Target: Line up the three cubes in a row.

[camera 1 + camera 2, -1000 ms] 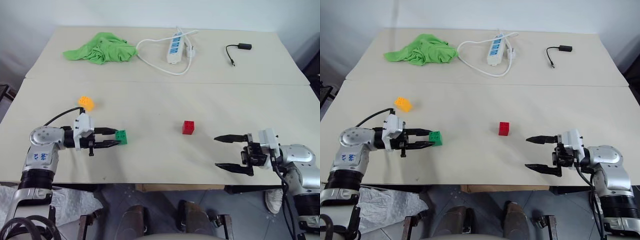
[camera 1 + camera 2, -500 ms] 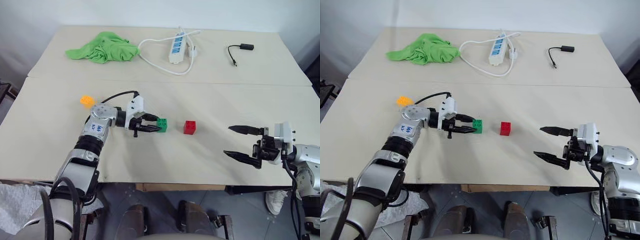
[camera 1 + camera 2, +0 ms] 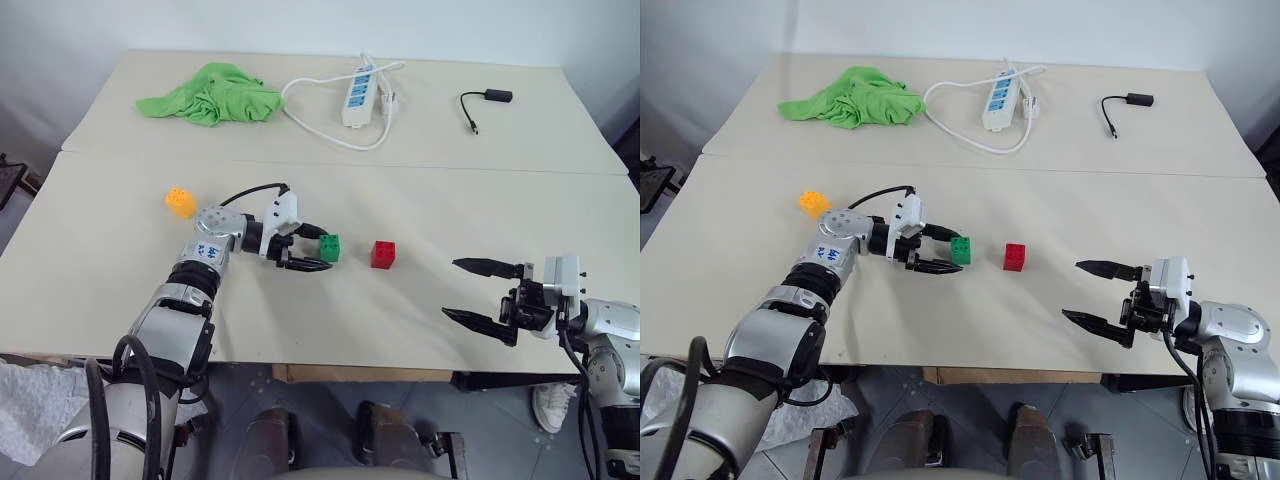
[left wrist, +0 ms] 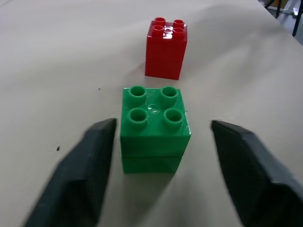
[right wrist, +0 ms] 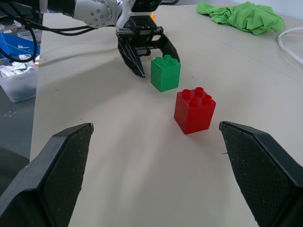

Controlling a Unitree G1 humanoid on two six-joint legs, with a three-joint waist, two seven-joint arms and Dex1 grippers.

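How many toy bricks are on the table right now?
3. The green brick sits between the open fingers of the left end effector, the red brick stands just to its right, and the orange-yellow brick lies apart, far left.

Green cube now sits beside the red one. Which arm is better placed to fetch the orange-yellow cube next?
Left, probably. The orange-yellow cube lies on the left arm's side, and the left gripper stands open around the green cube. The right gripper, also open, hovers beyond the red cube.

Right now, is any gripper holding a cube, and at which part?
Nothing is held. The left gripper stands open around the green cube, gaps on both sides. The right gripper is open and empty.
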